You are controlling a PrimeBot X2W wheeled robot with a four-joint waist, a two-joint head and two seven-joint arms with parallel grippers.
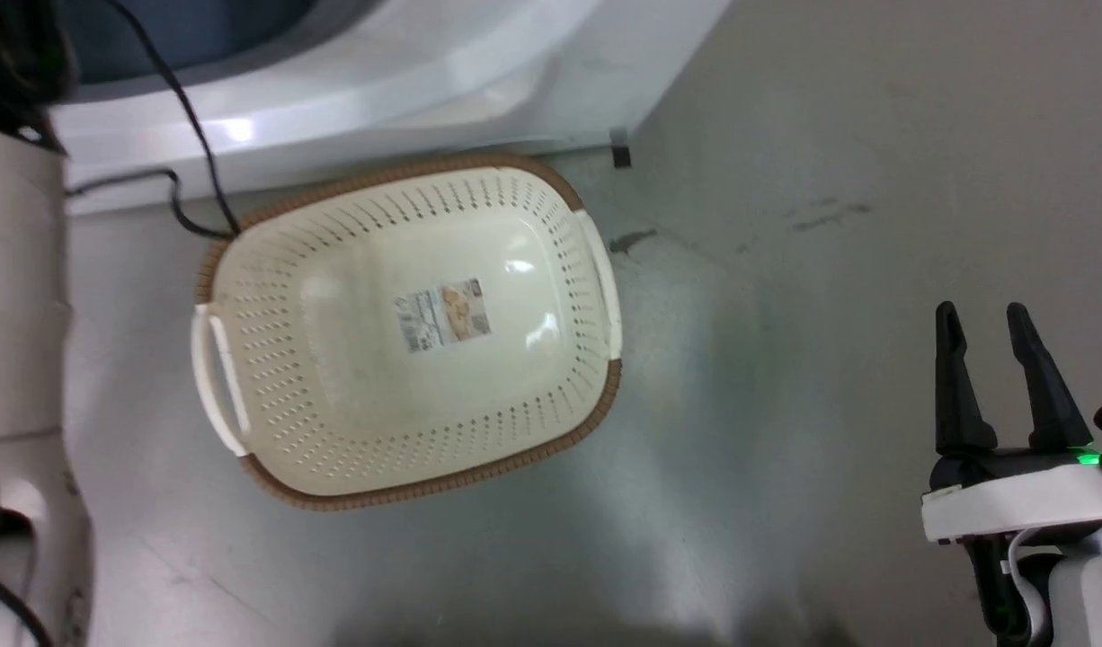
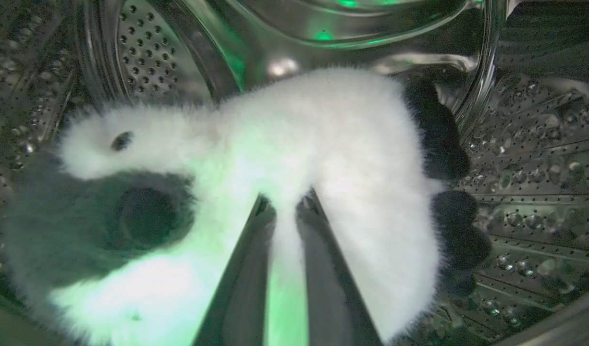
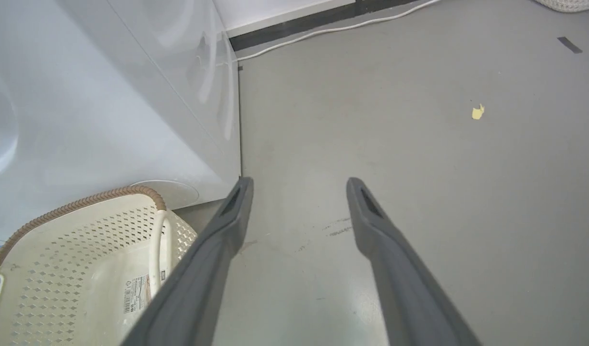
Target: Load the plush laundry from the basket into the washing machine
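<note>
Inside the drum (image 2: 539, 158) of the washing machine (image 1: 380, 81), plush laundry (image 2: 323, 134) lay pinched by the left end effector (image 2: 286, 202).
Over the floor (image 1: 830, 180), at 4 o'clock from the basket (image 1: 407, 175), the right end effector (image 1: 982, 314) hung spread.

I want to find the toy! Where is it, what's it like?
Look in the washing machine, in its steel drum. The plush laundry is there, held by the left gripper. It's fluffy white with black patches, the only soft thing.

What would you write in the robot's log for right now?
left hand: shut on plush laundry, inside washing machine | right hand: open | basket: empty
</note>
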